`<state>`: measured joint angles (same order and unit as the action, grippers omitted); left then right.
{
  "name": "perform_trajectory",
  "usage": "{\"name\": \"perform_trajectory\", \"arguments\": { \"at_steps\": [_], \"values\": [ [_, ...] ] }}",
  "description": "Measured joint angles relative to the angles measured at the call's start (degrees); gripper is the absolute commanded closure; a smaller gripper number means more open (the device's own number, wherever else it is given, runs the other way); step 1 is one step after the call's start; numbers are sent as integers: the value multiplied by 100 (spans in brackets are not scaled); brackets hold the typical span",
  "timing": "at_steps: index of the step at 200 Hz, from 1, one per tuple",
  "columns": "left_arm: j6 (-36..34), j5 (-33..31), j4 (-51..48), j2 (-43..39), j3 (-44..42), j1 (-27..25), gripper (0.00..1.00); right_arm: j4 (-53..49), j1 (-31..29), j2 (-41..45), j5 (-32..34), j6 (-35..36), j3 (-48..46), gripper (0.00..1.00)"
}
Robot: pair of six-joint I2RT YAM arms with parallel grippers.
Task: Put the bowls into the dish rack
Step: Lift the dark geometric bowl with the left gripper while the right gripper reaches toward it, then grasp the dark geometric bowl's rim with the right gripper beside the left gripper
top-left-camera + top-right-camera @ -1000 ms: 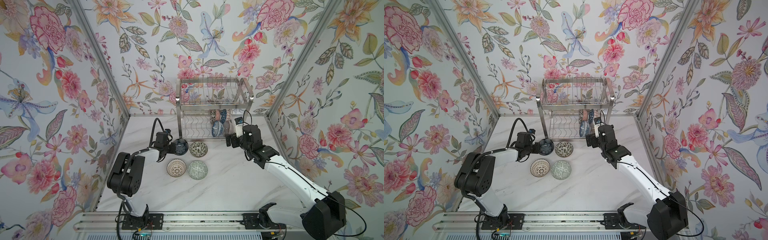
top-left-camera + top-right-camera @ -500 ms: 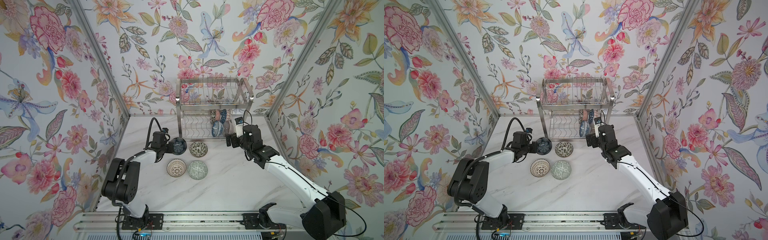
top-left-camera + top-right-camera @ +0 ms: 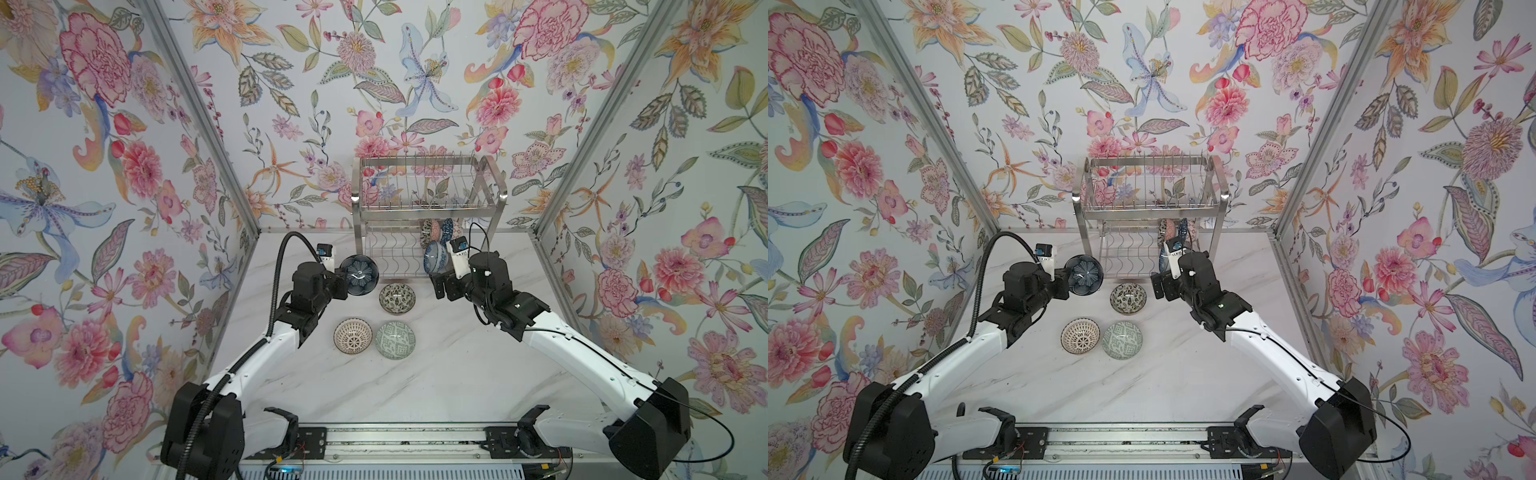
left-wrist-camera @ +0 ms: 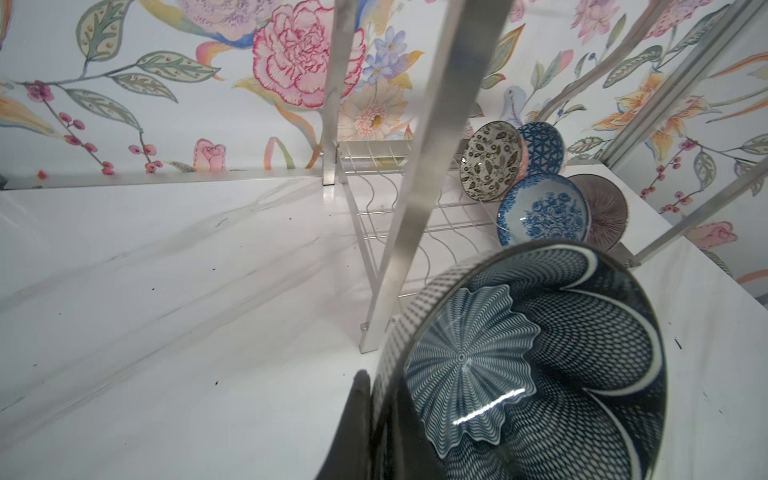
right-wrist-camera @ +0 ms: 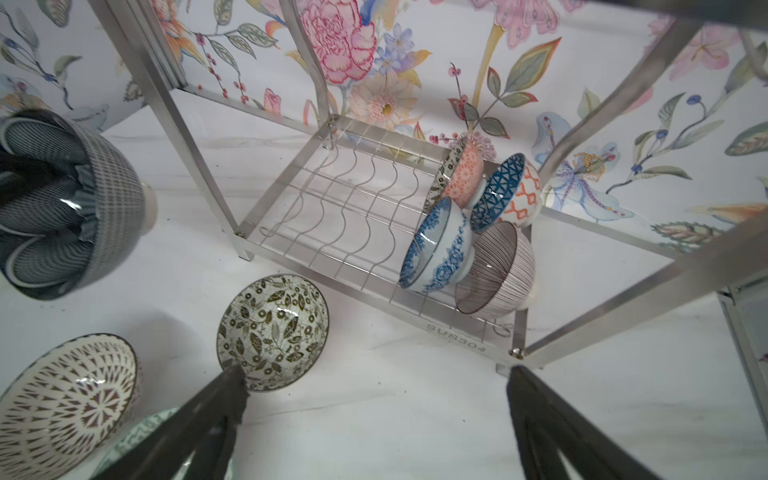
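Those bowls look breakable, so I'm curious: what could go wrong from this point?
1. The left gripper pinches the dark blue bowl only by its rim, so it might slip and drop onto the table.
2. The dish rack's leg stands close beside that bowl; moving in could clip it.
3. Bowls already in the rack lean on each other; bumping the blue flowered bowl might topple them.

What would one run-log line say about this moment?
left gripper: shut on dark blue bowl, beside dish rack | right gripper: open, empty | three bowls: on table | racked bowls: lower tier
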<state>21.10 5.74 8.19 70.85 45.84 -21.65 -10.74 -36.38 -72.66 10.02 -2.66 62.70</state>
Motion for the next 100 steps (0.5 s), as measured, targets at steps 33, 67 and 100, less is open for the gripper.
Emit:
{"name": "perform_trajectory", "arguments": {
  "at_steps": [33, 67, 100],
  "values": [
    [52, -240, 72, -20, 2, -610, 100, 2, -376, -225, -87, -254, 398, 1],
    [146, -376, 289, 129, 11, -918, 100, -4, -643, -562, -168, -584, 640, 1],
    [203, -518, 389, 396, 149, -1154, 100, 4, -780, -938, -166, -955, 756, 0]
  ]
}}
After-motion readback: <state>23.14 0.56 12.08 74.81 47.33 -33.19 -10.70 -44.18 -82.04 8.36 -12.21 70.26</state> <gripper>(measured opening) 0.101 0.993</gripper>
